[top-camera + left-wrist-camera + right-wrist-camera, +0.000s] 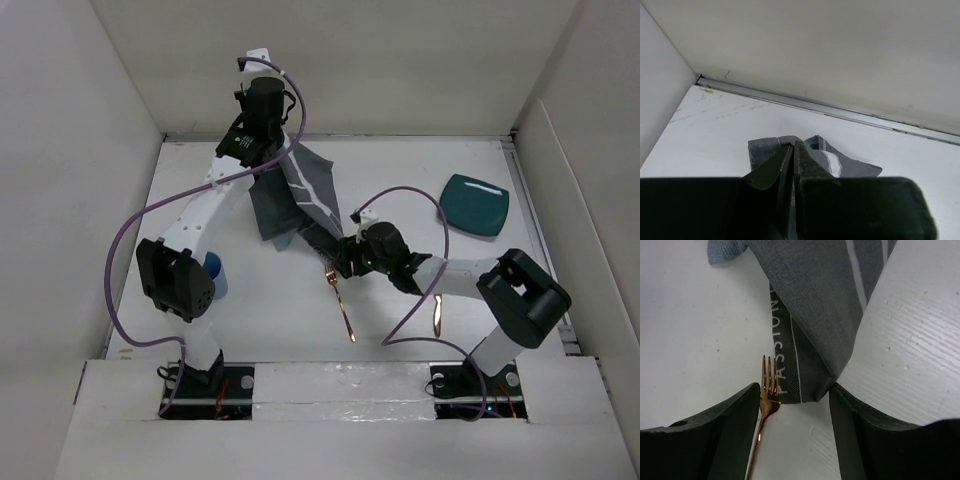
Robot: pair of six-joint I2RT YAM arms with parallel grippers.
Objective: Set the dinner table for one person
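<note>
A grey cloth placemat (pixel 297 192) with white stripes hangs crumpled over the dinner table (pixel 400 170), its top pinched in my left gripper (pixel 260 160) near the back, left of centre. In the left wrist view that gripper (pixel 793 146) is shut on a fold of the placemat (pixel 850 167). My right gripper (pixel 325 248) stands open at the cloth's lower corner. In the right wrist view the placemat (pixel 815 315) corner lies just ahead of this gripper (pixel 795 397), at the tip of the right finger. A copper fork (pixel 766 400) lies against the left finger, tines touching the cloth's printed hem. The fork (pixel 341 300) rests on the table.
A teal plate (pixel 476 205) sits at the far right. A second copper utensil (pixel 437 313) lies near the right arm's elbow. A blue cup (pixel 214 276) stands beside the left arm. White walls enclose the table on three sides.
</note>
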